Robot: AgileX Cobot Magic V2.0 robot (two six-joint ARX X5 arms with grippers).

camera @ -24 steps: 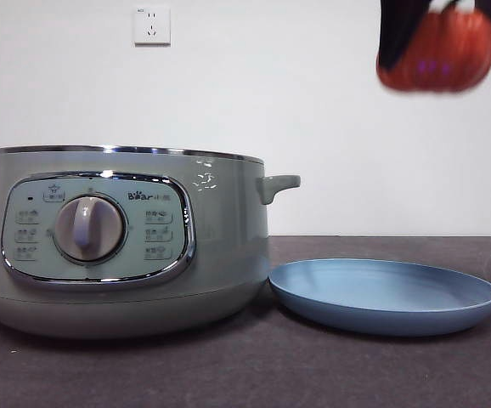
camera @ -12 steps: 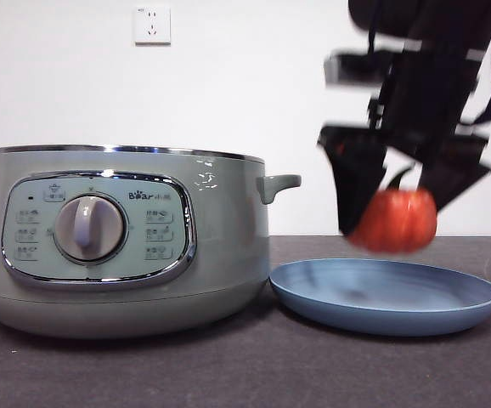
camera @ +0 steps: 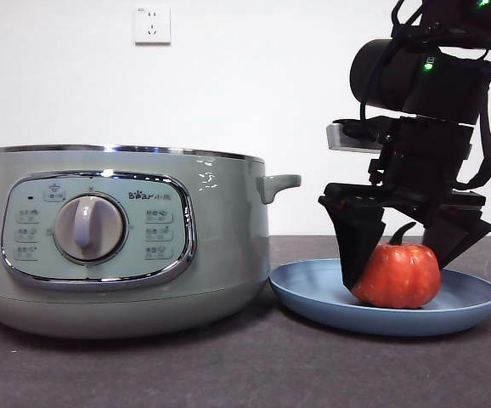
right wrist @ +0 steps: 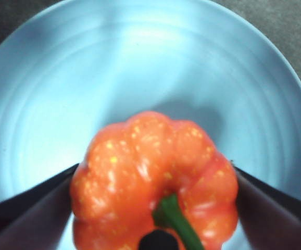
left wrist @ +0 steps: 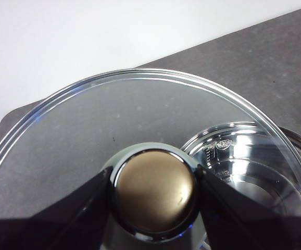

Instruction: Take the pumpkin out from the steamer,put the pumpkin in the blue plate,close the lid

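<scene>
My right gripper (camera: 396, 255) pinches the pumpkin (camera: 397, 275), which rests on the blue plate (camera: 313, 297) at lower right of the front view, beside the steamer (camera: 220, 255) at left. My left gripper (left wrist: 154, 190) clamps the knob of the lid (left wrist: 88, 130), held off the open pot.

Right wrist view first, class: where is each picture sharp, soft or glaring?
Right wrist view: the pumpkin is softly blurred, too close, its shadow cast on the blue plate. Left wrist view: the lid knob is sharp; bright glare rims the glass and the steamer bowl. Front view: crisp, no motion blur on the right gripper; a highlight streaks the steamer's chrome rim.
</scene>
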